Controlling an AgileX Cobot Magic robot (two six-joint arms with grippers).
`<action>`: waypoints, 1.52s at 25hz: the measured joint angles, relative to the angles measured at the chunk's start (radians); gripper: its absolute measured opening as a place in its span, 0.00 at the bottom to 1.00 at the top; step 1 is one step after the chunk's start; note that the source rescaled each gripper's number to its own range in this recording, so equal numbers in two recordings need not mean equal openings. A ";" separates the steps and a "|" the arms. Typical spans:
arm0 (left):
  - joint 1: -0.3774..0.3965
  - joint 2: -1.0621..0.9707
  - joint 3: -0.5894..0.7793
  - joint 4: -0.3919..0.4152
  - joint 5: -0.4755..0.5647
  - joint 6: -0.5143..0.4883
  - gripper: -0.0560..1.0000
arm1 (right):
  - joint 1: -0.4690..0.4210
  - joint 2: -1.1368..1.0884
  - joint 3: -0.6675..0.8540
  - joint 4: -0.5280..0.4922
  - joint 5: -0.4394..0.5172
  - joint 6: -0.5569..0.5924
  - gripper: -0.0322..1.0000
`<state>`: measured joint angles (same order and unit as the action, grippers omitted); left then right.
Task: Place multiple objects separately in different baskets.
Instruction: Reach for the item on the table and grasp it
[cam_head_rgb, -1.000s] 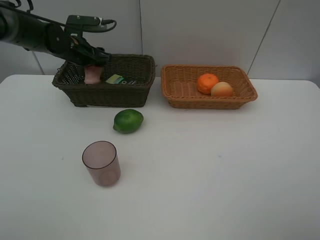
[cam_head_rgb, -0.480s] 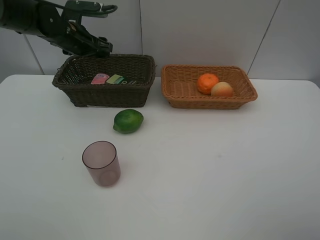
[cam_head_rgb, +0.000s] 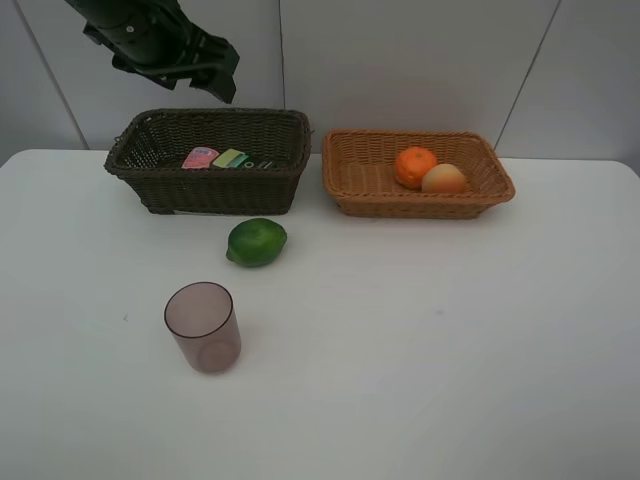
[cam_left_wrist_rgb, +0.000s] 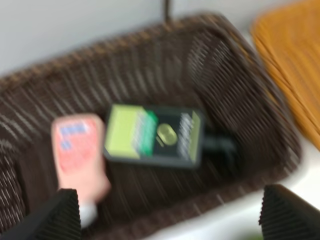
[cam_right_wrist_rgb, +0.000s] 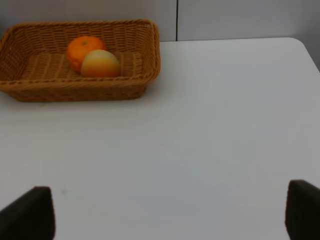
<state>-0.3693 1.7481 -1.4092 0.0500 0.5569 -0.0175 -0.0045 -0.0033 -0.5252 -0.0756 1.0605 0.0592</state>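
Left tool (cam_left_wrist_rgb: 170, 219) spread wide, empty, above dark basket (cam_head_rgb: 205, 187) holding pink tube (cam_left_wrist_rgb: 79, 150), pump bottle (cam_left_wrist_rgb: 155, 136). Right tool (cam_right_wrist_rgb: 170, 216) wide, empty.

Left hand (cam_head_rgb: 221, 80) held high, jaws apart, right hand (cam_right_wrist_rgb: 167, 218) spread too

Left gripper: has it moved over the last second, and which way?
Yes. The left gripper rose from inside the dark brown basket to above its back rim, leaving the pink tube lying inside.
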 joint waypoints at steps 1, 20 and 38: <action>-0.016 -0.018 0.000 0.000 0.049 0.000 0.94 | 0.000 0.000 0.000 0.000 0.000 0.000 1.00; -0.260 -0.072 0.000 0.023 0.542 -0.091 0.94 | 0.000 0.000 0.000 0.000 0.000 0.000 1.00; -0.297 -0.190 0.435 0.087 0.312 0.002 0.94 | 0.000 0.000 0.000 0.000 0.000 0.000 1.00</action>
<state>-0.6664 1.5584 -0.9743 0.1367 0.8692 -0.0155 -0.0045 -0.0033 -0.5252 -0.0756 1.0605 0.0592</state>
